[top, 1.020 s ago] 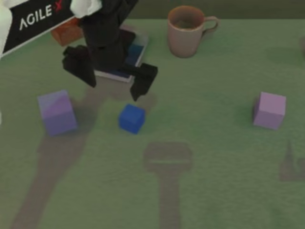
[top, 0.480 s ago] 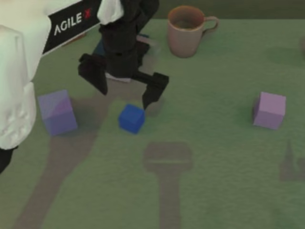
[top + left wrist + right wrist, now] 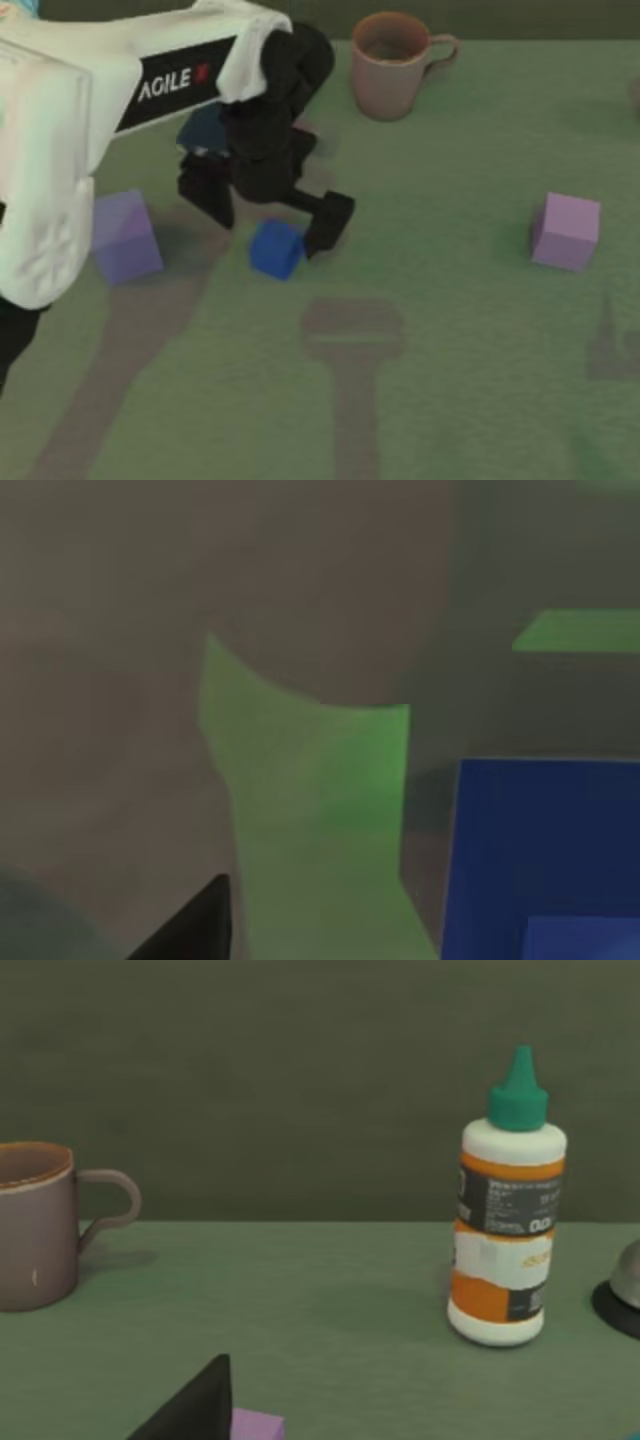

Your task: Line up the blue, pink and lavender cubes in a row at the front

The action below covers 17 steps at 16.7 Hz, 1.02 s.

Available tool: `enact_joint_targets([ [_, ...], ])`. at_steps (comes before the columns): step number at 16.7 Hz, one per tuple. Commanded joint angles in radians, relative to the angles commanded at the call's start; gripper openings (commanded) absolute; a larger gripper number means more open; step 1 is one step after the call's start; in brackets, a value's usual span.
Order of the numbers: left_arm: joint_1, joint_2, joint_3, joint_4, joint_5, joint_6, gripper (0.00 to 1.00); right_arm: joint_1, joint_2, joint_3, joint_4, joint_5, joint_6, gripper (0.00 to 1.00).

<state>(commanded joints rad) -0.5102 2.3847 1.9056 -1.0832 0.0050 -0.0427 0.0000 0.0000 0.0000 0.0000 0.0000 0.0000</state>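
The small blue cube (image 3: 275, 248) rests on the green table left of centre. My left gripper (image 3: 268, 226) is open just behind and over it, with one black finger (image 3: 328, 221) by its right side and the other (image 3: 207, 192) off to its left. In the left wrist view the blue cube (image 3: 545, 860) fills the corner close to a fingertip (image 3: 190, 930). The lavender cube (image 3: 125, 235) stands at the left. The pink cube (image 3: 566, 231) stands at the far right. My right gripper is outside the top view; its wrist view shows one finger (image 3: 195, 1405) in front of the pink cube (image 3: 255, 1425).
A brown mug (image 3: 390, 62) stands at the back centre. A dark book (image 3: 205, 130) lies partly hidden under the left arm. The right wrist view shows a white and orange bottle (image 3: 505, 1225) with a green cap and a metal dome (image 3: 625, 1290).
My left arm has swung forward and down. Its open fingers have come from over the book to either side of the blue cube. No cube has moved.
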Motion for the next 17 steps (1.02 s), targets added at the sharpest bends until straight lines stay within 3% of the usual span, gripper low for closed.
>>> enact_joint_targets([
  [7,-0.001,0.029,-0.073,0.094,0.000,0.000,1.00,0.000,0.000,0.000,0.000,0.000,0.000,1.00],
  [17,-0.001,0.029,-0.073,0.094,0.000,0.000,0.25,0.000,0.000,0.000,0.000,0.000,0.000,1.00],
])
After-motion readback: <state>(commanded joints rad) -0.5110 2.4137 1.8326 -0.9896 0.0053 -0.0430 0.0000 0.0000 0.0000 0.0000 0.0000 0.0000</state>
